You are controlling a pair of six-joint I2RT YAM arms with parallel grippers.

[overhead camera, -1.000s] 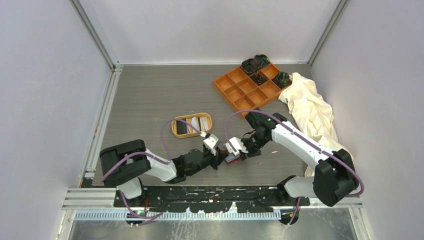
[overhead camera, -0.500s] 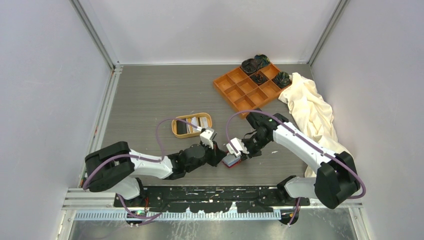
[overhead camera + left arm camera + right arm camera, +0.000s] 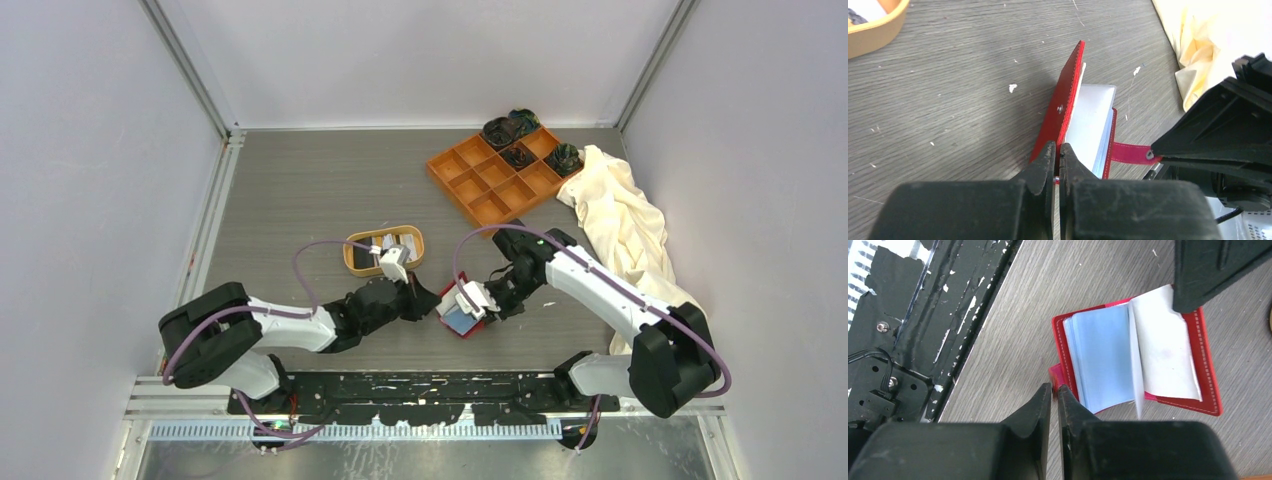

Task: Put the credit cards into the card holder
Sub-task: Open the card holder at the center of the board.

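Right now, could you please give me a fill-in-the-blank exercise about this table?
The red leather-like folding card holder lies ____ on the grey table, showing its blue lining. The ____ claw pinches its cover. Black and white plastic credit cards sit in the oval tan ____.
Missing: open; left; dish.

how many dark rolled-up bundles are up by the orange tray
4 dark bundles: one and another at the orange tray's far edge, one in a compartment just nearer, one by the cream cloth. The cloth may hide more.
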